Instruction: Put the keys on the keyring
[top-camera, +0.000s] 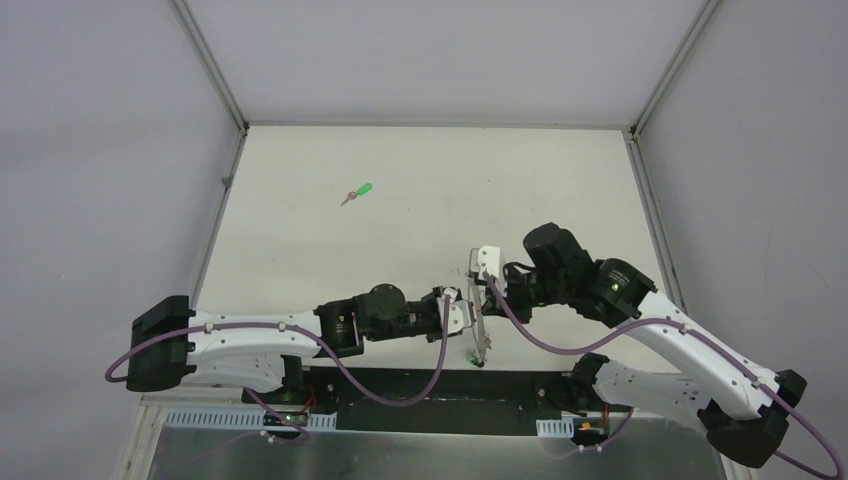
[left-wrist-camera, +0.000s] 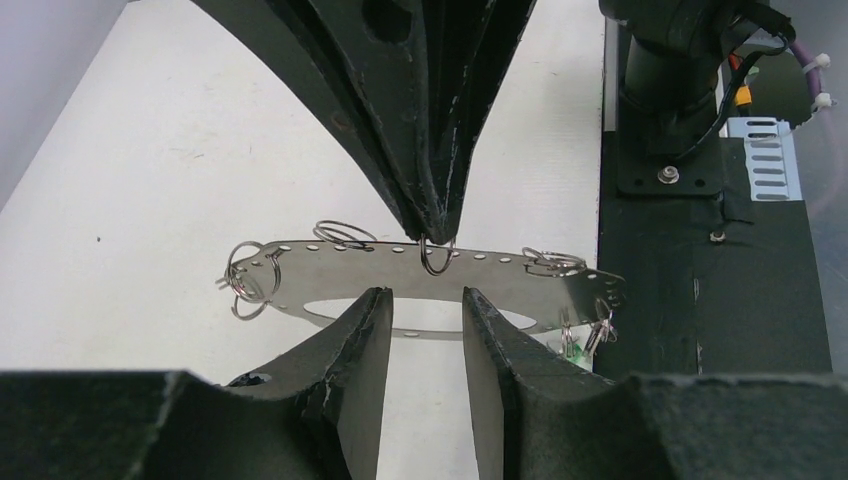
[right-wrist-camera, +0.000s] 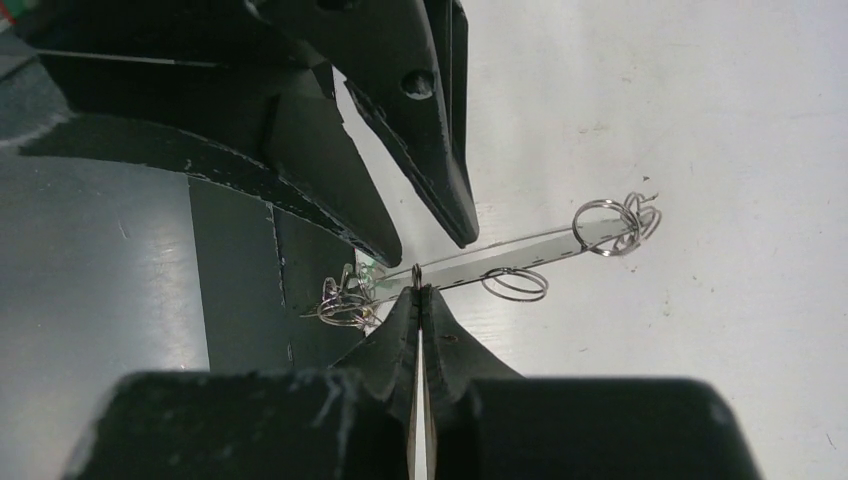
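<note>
The keyring (left-wrist-camera: 300, 268) is a flat grey metal loop with punched holes and several small wire rings, hanging on edge above the table's near edge (top-camera: 482, 335). My right gripper (right-wrist-camera: 418, 290) is shut on a small ring at the middle of its upper band, coming down onto it in the left wrist view (left-wrist-camera: 435, 235). My left gripper (left-wrist-camera: 425, 300) is open, its fingertips just short of the lower band with nothing between them. A green-headed key (top-camera: 358, 192) lies alone far back on the table. A green bit (left-wrist-camera: 572, 347) dangles at the keyring's near end.
The white table (top-camera: 420, 220) has grey walls on three sides. A black mounting strip (left-wrist-camera: 700, 300) with the arm bases runs along the near edge, right beside the keyring's lower end. Purple cables (top-camera: 440, 370) loop off both arms.
</note>
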